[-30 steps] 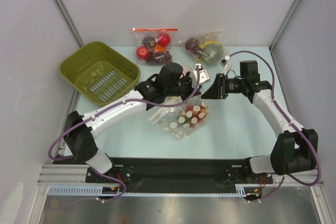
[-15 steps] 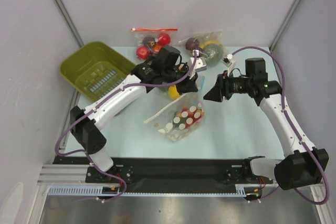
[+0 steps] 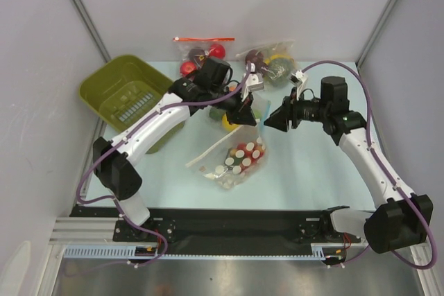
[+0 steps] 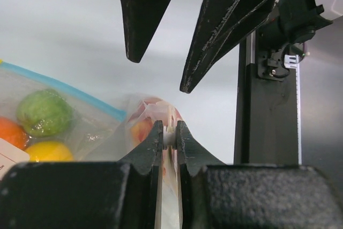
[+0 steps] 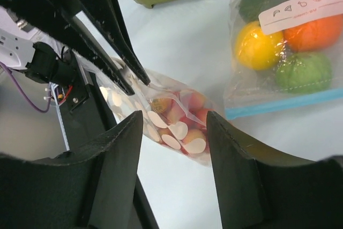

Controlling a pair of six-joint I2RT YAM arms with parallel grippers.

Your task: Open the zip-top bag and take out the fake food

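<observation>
Pinching the zip-top bag [image 4: 154, 112], left end effector [image 4: 169, 130] shows wrist-side and in the top view.

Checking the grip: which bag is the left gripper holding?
The white-spotted bag, pinched in the shut left gripper. The red-zip bag, blue-zip bag and plain bag lie ungripped.

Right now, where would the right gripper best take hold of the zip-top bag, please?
Probably the thin edge of the bag, beside where the left gripper pinches, the open right gripper coming from the right: that edge is lifted flat; the rest bulges.
</observation>
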